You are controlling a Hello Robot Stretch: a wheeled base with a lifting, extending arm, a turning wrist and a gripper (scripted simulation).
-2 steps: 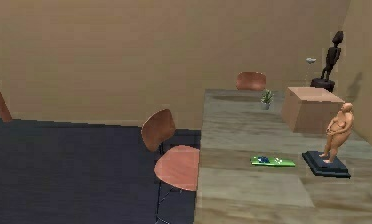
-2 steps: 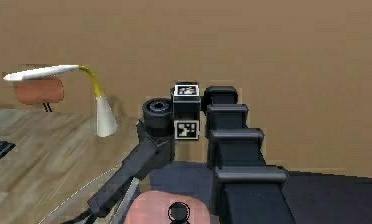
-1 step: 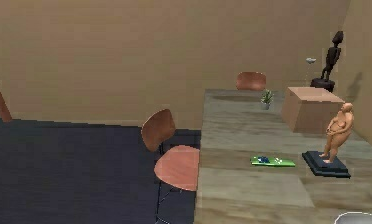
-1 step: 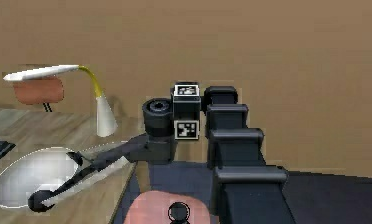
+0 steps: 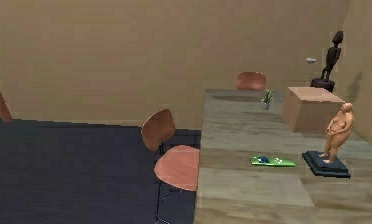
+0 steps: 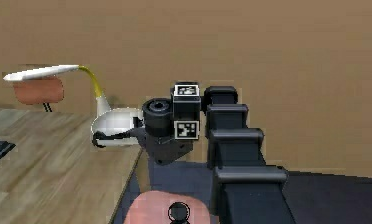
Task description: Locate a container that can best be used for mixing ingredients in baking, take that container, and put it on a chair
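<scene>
White and rounded, the bowl-like thing (image 6: pixel 112 122) sat by the edge of the wooden table (image 6: pixel 54 165) at the far end of the gripper (image 6: pixel 105 136), held or not I could not tell; it looked stiff, smooth, light, perhaps breakable, best taken by its rim.

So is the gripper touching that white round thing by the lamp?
Cannot tell. In the arm side view the gripper lies across the white thing, but neither contact nor a gap shows plainly.
</scene>
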